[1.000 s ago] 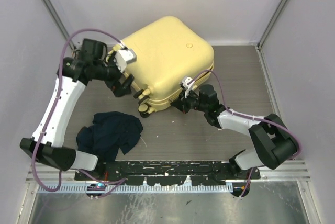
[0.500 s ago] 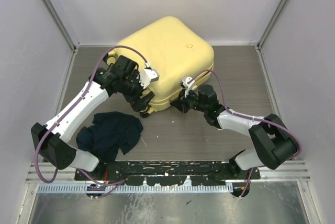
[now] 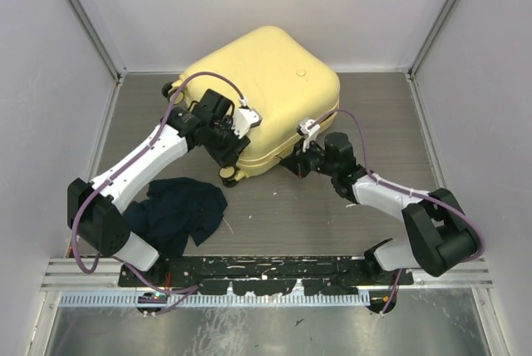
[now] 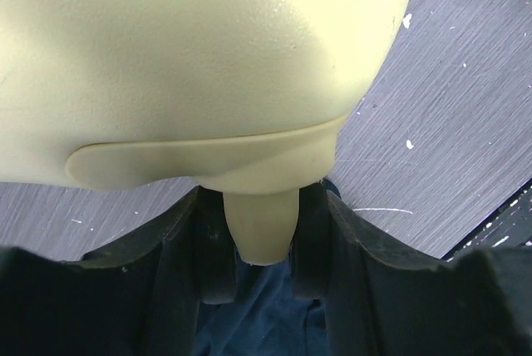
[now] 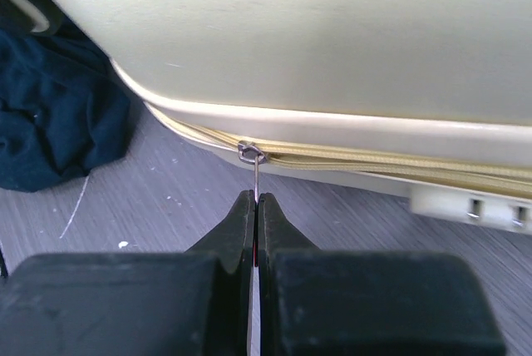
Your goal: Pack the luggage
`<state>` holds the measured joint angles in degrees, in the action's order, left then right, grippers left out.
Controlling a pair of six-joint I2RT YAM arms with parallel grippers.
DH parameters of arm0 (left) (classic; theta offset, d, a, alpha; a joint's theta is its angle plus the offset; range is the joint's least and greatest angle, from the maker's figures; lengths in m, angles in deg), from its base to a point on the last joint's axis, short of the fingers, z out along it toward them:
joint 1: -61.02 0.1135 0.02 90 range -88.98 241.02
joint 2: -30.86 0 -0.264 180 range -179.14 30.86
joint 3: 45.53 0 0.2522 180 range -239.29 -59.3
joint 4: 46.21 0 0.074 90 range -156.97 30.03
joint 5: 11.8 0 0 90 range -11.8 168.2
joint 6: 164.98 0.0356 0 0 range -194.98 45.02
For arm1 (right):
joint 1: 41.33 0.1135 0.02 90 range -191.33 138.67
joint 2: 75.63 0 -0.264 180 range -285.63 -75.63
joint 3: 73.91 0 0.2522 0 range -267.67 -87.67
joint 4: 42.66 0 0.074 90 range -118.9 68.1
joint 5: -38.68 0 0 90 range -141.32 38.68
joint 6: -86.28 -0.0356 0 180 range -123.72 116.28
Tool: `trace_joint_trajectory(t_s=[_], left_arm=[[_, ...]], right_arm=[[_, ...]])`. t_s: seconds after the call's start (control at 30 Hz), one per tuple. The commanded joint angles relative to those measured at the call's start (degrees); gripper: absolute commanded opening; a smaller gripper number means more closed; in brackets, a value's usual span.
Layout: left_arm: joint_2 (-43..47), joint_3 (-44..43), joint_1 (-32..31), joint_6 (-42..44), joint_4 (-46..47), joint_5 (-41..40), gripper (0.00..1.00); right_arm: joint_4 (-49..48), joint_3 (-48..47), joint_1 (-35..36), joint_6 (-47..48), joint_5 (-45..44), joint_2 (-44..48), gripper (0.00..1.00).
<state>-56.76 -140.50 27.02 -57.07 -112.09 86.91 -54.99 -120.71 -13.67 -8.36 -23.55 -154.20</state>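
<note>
Hold the right jaws pinched flat on the zipper pull, a thin metal tab standing straight out of the slider just ahead of the tips. Judge the step in hand as working the zipper round the seam of the luggage, lying closed on the desk directly ahead of both sets of jaws.

Draw along the zipper track, stretching off to the right of the right jaws. Never tug outward from the shell. Stay in line with the teeth, so as not to bend the tab or slip off it. Slow down and curve the path at any rounded corner.

Treat the left jaws as set narrow around the pale-yellow stub on the luggage edge, one finger against each side as far as visible, just under a curved yellow flange. Use that hold as a brace: press steadily against the pull to stop the case sliding or swivelling on its wheel, close beside the left jaws.

Mind the dark blue garment, heaped on the desk beneath and behind the left jaws and off to the left of the right jaws. Leave it well apart from the teeth until after raising the lid.
</note>
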Motion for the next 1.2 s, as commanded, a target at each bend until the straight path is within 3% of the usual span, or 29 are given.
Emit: trace_joint_trajectory(t_s=[0.0, 0.07, 0.13, 0.4, 0.77, 1.17], left_arm=[[2.46, 1.77, 1.26, 4.61, 2.2, 0.5, 0.26], [3.93, 3.47, 1.78, 7.27, 3.04, 0.32, 0.09], [4.72, 4.77, 1.98, 9.99, 2.8, 0.26, 0.0], [5.02, 3.96, 8.29, 18.76, 0.62, 4.59, 0.0], [4.56, 3.74, 14.54, 29.14, -2.11, 8.63, 0.0], [1.95, 1.23, 23.93, 44.73, -3.81, 9.81, 0.0]], right_arm=[[2.34, -0.87, -4.54, 3.66, -3.71, 4.62, 0.01], [3.34, -0.54, -6.93, 5.02, -4.31, 5.46, 0.01], [3.98, -0.16, -9.88, 6.56, -3.92, 6.14, 0.01], [9.47, 2.61, -19.89, 11.53, -0.13, 10.91, 0.01], [15.64, 8.27, -24.18, 12.77, 0.15, 22.71, 0.01], [24.38, 4.24, -36.95, 20.17, 10.13, 24.24, 0.01]])
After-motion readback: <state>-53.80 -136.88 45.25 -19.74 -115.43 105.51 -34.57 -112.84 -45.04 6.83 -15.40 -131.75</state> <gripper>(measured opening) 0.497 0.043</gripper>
